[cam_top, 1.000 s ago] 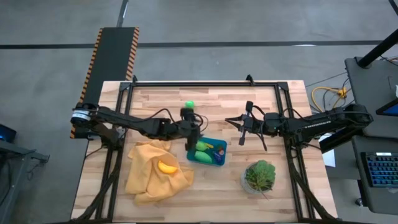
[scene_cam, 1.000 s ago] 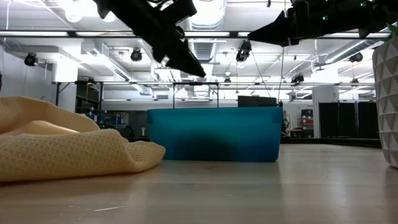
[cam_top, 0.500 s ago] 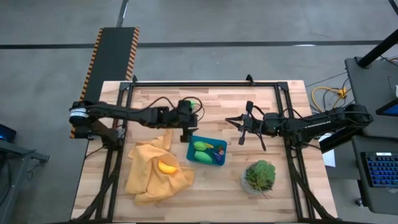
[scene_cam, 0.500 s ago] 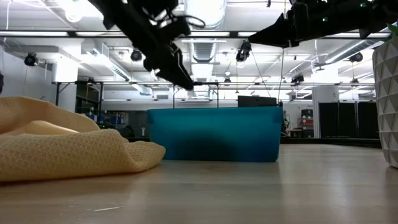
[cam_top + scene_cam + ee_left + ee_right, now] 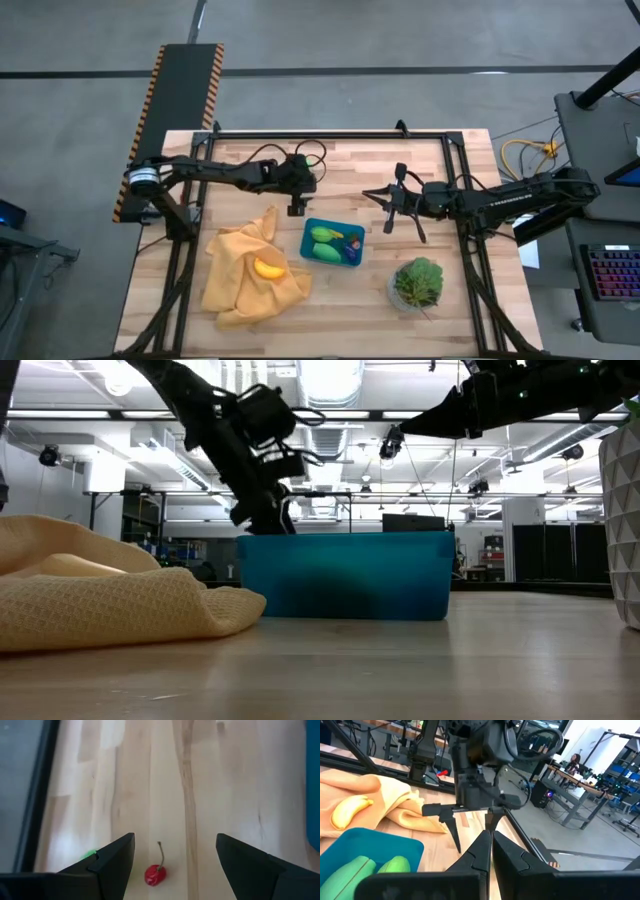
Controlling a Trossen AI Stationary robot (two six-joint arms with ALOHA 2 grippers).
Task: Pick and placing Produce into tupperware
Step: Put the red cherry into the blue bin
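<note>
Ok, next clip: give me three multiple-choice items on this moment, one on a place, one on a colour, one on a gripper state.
1. Where does the yellow banana lie?
A. in the tupperware
B. on the yellow cloth
C. on bare wood

2. What colour is the small stemmed piece in the left wrist view?
A. red
B. purple
C. white

3. How do the left gripper's fingers stand?
A. shut on a pepper
B. shut, empty
C. open, empty

Answers:
1 B, it rests on the cloth beside the tupperware.
2 A, the stemmed piece is red.
3 C, the left gripper shows a clear gap over bare wood.
</note>
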